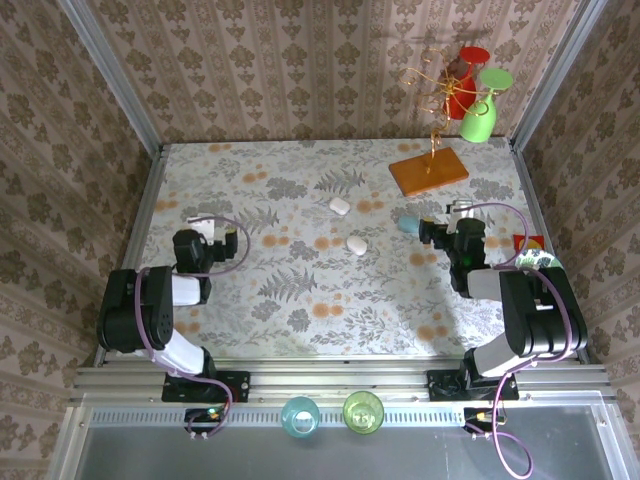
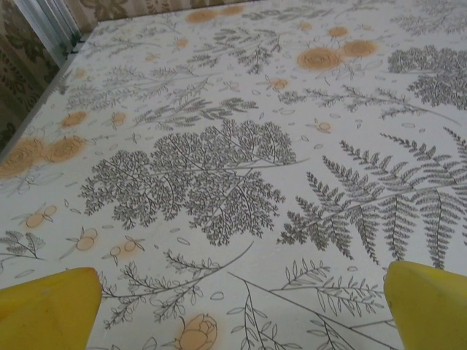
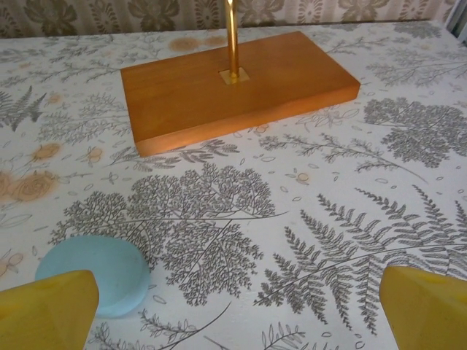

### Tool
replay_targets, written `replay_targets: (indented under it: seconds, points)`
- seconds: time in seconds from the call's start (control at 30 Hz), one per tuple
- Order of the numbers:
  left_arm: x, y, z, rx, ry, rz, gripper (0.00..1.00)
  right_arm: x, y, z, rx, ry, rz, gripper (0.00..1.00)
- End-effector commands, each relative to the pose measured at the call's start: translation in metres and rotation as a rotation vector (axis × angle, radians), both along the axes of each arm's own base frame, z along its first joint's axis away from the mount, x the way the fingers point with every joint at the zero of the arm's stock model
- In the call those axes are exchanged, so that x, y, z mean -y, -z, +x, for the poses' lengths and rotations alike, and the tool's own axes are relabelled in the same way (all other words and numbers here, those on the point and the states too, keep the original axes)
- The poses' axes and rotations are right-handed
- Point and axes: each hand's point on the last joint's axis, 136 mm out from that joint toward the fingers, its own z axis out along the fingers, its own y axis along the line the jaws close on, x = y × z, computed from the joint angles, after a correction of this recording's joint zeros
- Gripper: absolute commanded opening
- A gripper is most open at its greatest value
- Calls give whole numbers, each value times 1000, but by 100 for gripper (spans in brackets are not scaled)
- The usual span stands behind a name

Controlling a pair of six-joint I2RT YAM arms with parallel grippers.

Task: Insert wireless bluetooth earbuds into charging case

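Approach stage: my right gripper, spread and empty, sits just right of the blue case; next, I judge, centre on it; left gripper likewise spread.

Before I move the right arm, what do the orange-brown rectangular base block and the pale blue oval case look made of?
The orange-brown rectangular base block looks like varnished wood: warm tone, crisp edges, soft satin sheen. The pale blue oval case is probably matte plastic: uniform colour, rounded edge, no glare.
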Motion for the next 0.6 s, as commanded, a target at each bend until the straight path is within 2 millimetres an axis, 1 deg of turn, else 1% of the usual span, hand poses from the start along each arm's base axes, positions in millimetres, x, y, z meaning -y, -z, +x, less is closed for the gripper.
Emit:
replay_targets:
  seconds: [0.0, 0.57]
  points:
    - [8, -17, 9, 58, 29, -23, 100, -4, -4, 2, 39, -28, 8, 100]
    - [8, -17, 8, 62, 21, -7, 100, -5, -5, 2, 43, -28, 6, 100]
